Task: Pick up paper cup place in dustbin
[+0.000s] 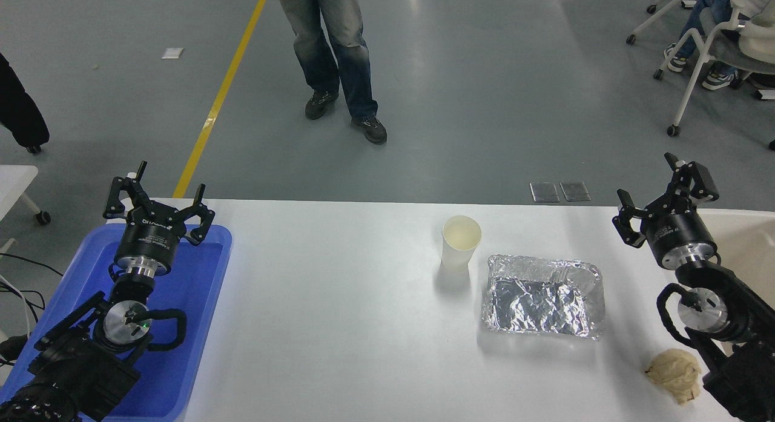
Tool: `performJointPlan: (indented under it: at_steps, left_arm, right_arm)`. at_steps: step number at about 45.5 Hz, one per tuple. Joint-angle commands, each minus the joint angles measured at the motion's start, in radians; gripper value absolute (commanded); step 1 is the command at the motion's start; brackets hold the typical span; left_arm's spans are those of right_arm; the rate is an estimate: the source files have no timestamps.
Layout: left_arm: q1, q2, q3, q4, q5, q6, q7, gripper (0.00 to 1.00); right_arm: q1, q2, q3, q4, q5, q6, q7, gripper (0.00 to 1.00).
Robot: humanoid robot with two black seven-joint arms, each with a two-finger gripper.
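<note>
Well to the left of your right claw [660, 186], the paper cup [461, 243] stands upright on the white tabletop [339, 325], untouched. Your right claw hangs with its fingers spread apart, holding nothing. Just to its right sits the dustbin [748, 246], partly hidden behind the arm. Between cup and claw lies a crumpled foil tray [544, 296], just beside the cup. Your left claw [158, 198], fingers apart too, hovers over the blue tub [194, 325].

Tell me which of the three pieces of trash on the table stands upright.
The paper cup: it stands upright on its base, open rim up, just left of the foil tray. The tray lies flat and crumpled, and the tan paper wad is a shapeless ball.
</note>
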Motion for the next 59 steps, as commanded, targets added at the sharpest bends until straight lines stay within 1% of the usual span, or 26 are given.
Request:
performJointPlan:
  at_steps: [1, 7, 14, 18, 25, 28, 32, 35, 41, 46, 47, 49, 59]
  left_arm:
    - [0.0, 0.0, 0.0, 0.0, -0.001, 0.0, 0.0, 1.0]
    - [0.0, 0.0, 0.0, 0.0, -0.001, 0.0, 0.0, 1.0]
    - [0.0, 0.0, 0.0, 0.0, -0.001, 0.0, 0.0, 1.0]
    - [0.0, 0.0, 0.0, 0.0, 0.001, 0.0, 0.0, 1.0]
    - [0.0, 0.0, 0.0, 0.0, 0.001, 0.0, 0.0, 1.0]
    - [0.0, 0.0, 0.0, 0.0, 0.001, 0.0, 0.0, 1.0]
    - [0.0, 0.0, 0.0, 0.0, 0.001, 0.0, 0.0, 1.0]
    - [0.0, 0.0, 0.0, 0.0, 0.001, 0.0, 0.0, 1.0]
    - [0.0, 0.0, 0.0, 0.0, 0.001, 0.0, 0.0, 1.0]
    - [0.0, 0.0, 0.0, 0.0, 0.001, 0.0, 0.0, 1.0]
    - [0.0, 0.0, 0.0, 0.0, 0.001, 0.0, 0.0, 1.0]
    - [0.0, 0.0, 0.002, 0.0, 0.001, 0.0, 0.0, 1.0]
    - [0.0, 0.0, 0.002, 0.0, 0.001, 0.0, 0.0, 1.0]
  right_arm:
    - [0.133, -0.219, -0.258, -0.012, 0.101, -0.008, -0.008, 1.0]
    - [0.296, -0.327, -0.554, -0.023, 0.16, -0.01, -0.011, 1.0]
    - [0.55, -0.4, -0.981, -0.024, 0.171, -0.008, -0.044, 1.0]
    - [0.705, -0.405, -1.232, -0.023, 0.165, -0.007, -0.095, 1.0]
    - [0.99, -0.368, -1.677, -0.001, 0.164, -0.002, -0.219, 1.0]
    - [1.11, -0.322, -1.86, 0.013, 0.165, 0.004, -0.242, 1.0]
    - [1.241, -0.255, -2.082, 0.031, 0.164, 0.009, -0.241, 1.0]
    - [1.322, -0.21, -2.175, 0.043, 0.165, 0.012, -0.239, 1.0]
    - [1.405, -0.157, -2.201, 0.046, 0.161, 0.081, -0.239, 1.0]
    - [1.463, -0.114, -2.21, 0.048, 0.157, 0.208, -0.241, 1.0]
    - [1.482, -0.091, -2.216, 0.051, 0.156, 0.27, -0.241, 1.0]
    - [1.503, -0.071, -2.238, 0.057, 0.156, 0.306, -0.241, 1.0]
    - [1.658, 0.021, -2.37, 0.218, 0.157, 0.433, -0.241, 1.0]
